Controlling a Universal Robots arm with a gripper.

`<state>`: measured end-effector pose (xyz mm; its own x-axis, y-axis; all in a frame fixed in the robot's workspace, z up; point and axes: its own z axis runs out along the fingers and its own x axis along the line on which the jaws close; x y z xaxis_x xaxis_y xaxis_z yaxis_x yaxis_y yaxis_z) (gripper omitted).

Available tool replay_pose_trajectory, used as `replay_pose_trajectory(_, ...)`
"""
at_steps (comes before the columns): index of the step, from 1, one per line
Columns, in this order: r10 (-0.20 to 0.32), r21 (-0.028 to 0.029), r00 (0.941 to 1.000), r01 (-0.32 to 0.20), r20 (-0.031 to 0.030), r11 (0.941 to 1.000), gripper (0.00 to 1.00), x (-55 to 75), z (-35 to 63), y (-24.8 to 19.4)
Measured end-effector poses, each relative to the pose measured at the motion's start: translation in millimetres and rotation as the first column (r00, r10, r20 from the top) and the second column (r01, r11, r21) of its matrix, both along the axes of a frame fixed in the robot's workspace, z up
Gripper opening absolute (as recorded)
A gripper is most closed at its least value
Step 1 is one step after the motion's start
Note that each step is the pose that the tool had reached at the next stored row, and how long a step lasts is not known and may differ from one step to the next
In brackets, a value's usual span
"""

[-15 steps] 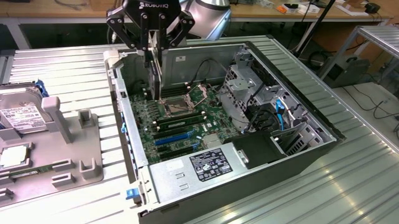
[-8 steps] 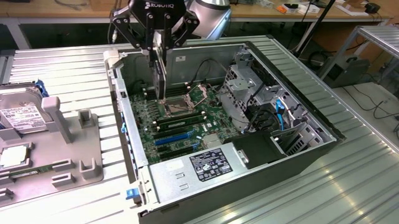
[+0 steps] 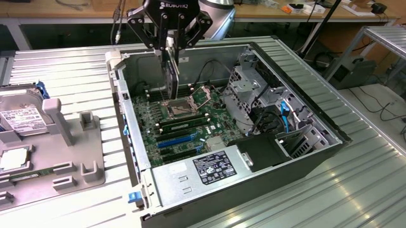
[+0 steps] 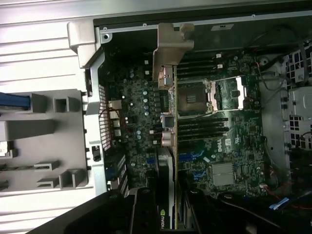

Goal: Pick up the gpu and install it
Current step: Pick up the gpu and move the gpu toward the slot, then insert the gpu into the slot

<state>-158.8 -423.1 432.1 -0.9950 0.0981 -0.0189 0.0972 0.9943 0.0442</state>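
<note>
Silver-bracketed gpu is hanging edge-on over the motherboard inside the open computer case; gripper is grasping it.

A hard drive lies on a grey tray beside the open computer case.

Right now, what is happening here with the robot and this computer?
The robot arm's gripper holds the gpu edge down over the motherboard of the open computer case. The card hangs close to the processor socket and does not look seated in a slot yet.
</note>
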Motion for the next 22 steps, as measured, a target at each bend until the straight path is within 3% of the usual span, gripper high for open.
replay_pose_trajectory(13,0.0,0.0,1.0,0.0,-0.0001,1.0,0.27,23.7,0.0,-0.1)
replay_pose_trajectory(22,0.0,0.0,1.0,0.0,-0.0001,1.0,0.27,23.8,0.0,0.0)
